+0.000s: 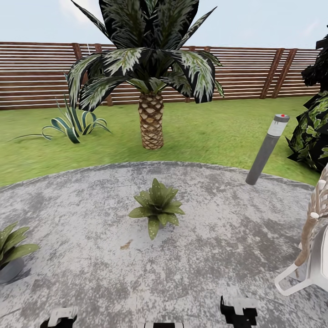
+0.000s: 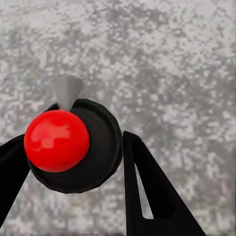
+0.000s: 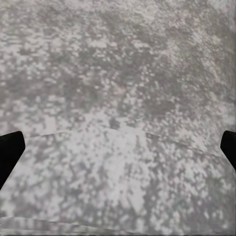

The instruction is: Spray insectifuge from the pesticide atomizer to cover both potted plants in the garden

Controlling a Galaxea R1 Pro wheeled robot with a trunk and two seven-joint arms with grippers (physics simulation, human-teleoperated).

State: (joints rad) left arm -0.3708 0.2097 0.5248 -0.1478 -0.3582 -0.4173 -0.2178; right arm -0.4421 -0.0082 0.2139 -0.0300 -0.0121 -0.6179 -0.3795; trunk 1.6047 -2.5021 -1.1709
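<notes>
Left gripper (image 2: 73,162) pointing straight down at the speckled grey stone patio (image 2: 172,64), black fingers (image 2: 147,187) clamped on the dark round-topped pesticide atomizer (image 2: 101,142) with its red ball cap. Right gripper (image 3: 118,147) also aimed down at the stone, tips spread wide, nothing between. Out front, one leafy green potted rosette (image 1: 157,207) mid-patio, white specks on the leaves; another (image 1: 12,243) far left.

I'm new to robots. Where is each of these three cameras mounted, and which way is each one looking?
Head: atop the robot, facing forward and down over the patio, a potted plant and the palm; arm tops at the bottom edge.
Left wrist: looks along the left pincer, shut on the atomizer.
Right wrist: looks down past the open right pincer.
All share the speckled patio.
</notes>
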